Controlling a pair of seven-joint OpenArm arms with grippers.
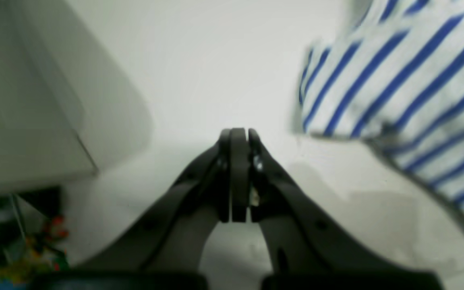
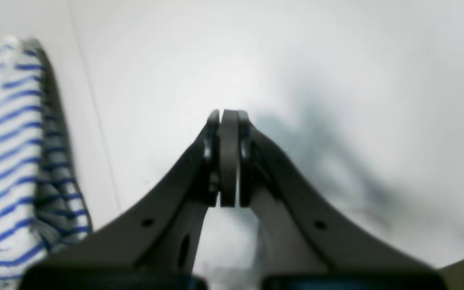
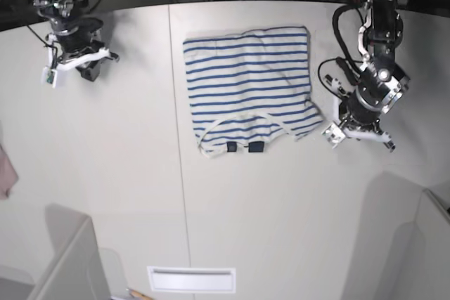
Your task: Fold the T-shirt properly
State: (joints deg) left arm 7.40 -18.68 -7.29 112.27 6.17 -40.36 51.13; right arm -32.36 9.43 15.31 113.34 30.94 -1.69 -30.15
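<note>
I see the T-shirt (image 3: 247, 89) folded mid-bench toward its far edge, left gripper (image 1: 238, 177) and right gripper (image 2: 228, 159) both pressed together empty, still moving but clear so nothing snags.

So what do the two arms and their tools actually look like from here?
Both arms are black, jointed, with looped black cables and white brackets near the wrists. The left tool and right tool are alike: two black tapering fingers ending in narrow, squared tips, with small holes along the finger bodies.
</note>
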